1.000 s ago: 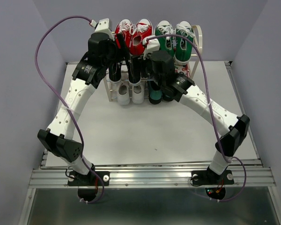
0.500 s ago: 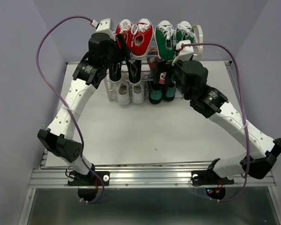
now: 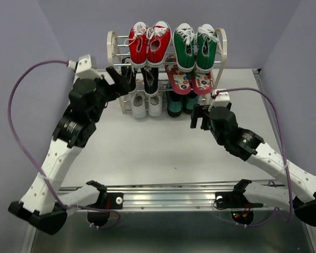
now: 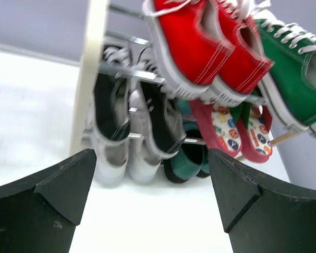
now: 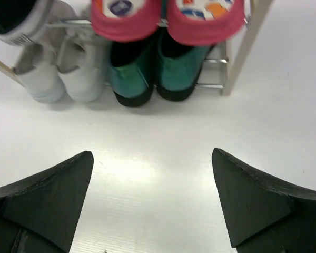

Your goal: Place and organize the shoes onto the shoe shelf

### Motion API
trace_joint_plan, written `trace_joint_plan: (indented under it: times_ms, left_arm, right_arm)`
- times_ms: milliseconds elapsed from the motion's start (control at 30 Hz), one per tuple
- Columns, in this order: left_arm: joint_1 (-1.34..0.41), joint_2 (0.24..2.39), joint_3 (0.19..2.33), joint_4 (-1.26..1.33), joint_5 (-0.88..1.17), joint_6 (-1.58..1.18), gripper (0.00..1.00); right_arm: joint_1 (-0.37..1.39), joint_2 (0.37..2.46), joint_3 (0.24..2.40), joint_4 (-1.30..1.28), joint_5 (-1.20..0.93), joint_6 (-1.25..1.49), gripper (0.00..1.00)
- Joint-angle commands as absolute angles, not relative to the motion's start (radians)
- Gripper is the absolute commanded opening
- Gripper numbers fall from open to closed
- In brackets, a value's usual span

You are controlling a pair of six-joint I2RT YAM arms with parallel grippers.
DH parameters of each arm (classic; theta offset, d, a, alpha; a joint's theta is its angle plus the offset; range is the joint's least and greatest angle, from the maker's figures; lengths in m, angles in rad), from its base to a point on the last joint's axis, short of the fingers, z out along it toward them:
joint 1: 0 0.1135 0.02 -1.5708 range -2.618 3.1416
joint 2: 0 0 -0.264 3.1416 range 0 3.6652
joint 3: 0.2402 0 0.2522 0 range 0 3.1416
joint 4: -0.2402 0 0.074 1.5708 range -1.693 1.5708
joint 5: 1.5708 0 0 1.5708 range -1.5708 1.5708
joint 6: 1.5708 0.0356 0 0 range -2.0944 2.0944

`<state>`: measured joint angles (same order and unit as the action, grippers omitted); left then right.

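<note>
Both claws hang empty. Left claw (image 3: 118,79): jaws spread, nothing between them, just off the shelf's (image 3: 112,47) left frame. Right claw (image 3: 199,117): jaws apart too, over bare table (image 3: 158,153), near the shelf's right front.

Stock count, overhead:
- Red pair (image 3: 147,45) on the top tier, left half, beside the green high-tops (image 3: 196,47).
- Black pair (image 3: 142,79) on the middle tier, left, heels down, beside the flip-flops (image 3: 188,80).
- White pair (image 3: 146,105) at the bottom left, beside a teal pair (image 3: 180,104).

No shoe lies loose on the table. My read: the placing is done and I am at the checking stage. If anything is left, it is squaring up a pair, which would call for a slow approach with jaws wide and a nudge at the heel, not a fresh grab. Otherwise, draw both arms clear of the rods.

Left wrist view: from low down, the red pair (image 4: 210,47) shows its soles sitting across the rods, which the overhead view hides. The black pair (image 4: 108,105) and white pair (image 4: 121,163) are blurred here, so I cannot judge their seating.

Right wrist view: looks at the shelf's foot. White pair (image 5: 58,79) and teal pair (image 5: 152,74) have heels at the low front end; whether they rest on the lowest rod or the table, I cannot tell. The top tier is out of frame.
</note>
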<state>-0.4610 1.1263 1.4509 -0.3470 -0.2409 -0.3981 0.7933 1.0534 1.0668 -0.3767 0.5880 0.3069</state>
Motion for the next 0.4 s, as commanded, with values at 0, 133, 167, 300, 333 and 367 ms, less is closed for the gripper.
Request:
trace_joint_plan:
  times_ms: [0,133,167,300,333,367]
  left_arm:
    - [-0.460,0.965,1.211,-0.310,-0.366,-0.503,0.99]
    - [-0.459,0.885,1.034,-0.258,-0.416,-0.554,0.99]
    - [-0.457,0.879,1.019,-0.259,-0.414,-0.558,0.99]
    - [-0.457,0.884,1.011,-0.239,-0.426,-0.554,0.99]
    - [-0.454,0.888,1.014,-0.238,-0.434,-0.554,0.99]
    - [-0.453,0.899,1.017,-0.235,-0.436,-0.549,0.99]
  right_arm:
    - [0.799,0.948,0.951,-0.373,0.693,0.431,1.00]
    - [0.799,0.888,0.839,-0.373,0.742,0.465,1.00]
    - [0.799,0.879,0.833,-0.379,0.750,0.480,1.00]
    - [0.799,0.841,0.804,-0.362,0.713,0.515,1.00]
    - [0.799,0.838,0.805,-0.361,0.730,0.523,1.00]
    - [0.799,0.839,0.808,-0.362,0.742,0.519,1.00]
